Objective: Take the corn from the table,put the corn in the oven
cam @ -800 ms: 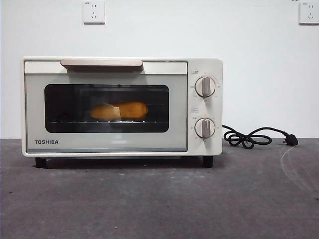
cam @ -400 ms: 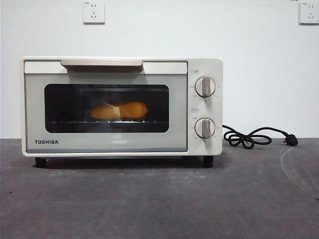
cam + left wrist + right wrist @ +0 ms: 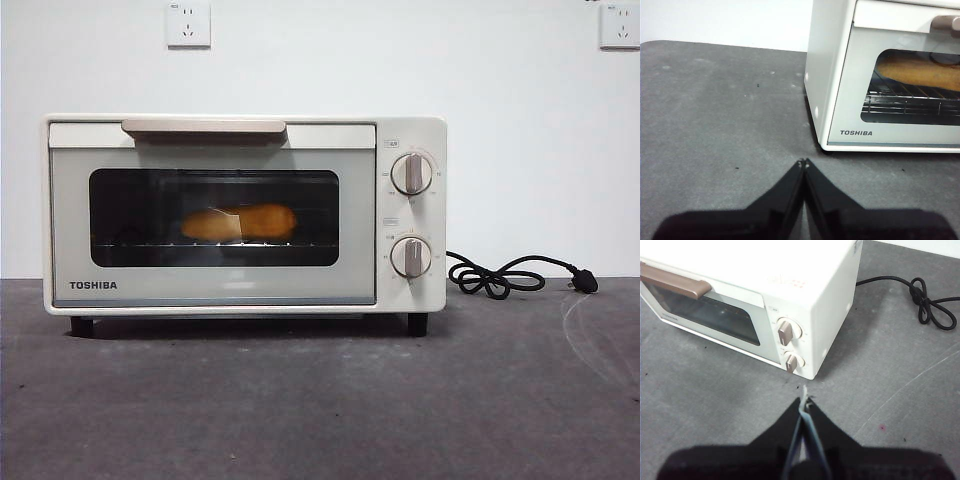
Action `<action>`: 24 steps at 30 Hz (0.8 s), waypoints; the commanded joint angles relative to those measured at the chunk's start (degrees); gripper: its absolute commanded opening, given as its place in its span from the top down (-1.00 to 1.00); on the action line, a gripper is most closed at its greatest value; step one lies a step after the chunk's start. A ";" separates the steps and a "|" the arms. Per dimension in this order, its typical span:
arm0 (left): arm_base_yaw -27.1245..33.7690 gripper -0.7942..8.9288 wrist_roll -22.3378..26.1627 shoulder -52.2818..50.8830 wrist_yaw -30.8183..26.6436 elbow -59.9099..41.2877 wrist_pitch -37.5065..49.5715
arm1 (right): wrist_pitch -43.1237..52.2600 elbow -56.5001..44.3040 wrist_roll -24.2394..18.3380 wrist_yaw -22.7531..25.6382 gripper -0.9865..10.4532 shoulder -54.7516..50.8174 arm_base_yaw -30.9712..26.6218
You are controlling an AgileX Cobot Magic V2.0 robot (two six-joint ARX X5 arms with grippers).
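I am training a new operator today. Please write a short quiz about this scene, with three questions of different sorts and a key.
1. True or false: the corn lies on the table.
2. The oven door is: A) shut B) half open C) fully open.
3. Fill in: the left tool and the right tool both hold ____.

Key: 1. false, it rests on the rack inside the oven. 2. A. 3. nothing; both are shut, over the table in front of the oven.
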 commanded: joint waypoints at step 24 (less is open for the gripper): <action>0.17 0.84 -0.28 0.02 0.26 -0.48 0.42 | 31.65 -43.19 -0.02 -5.31 0.85 -31.80 -27.43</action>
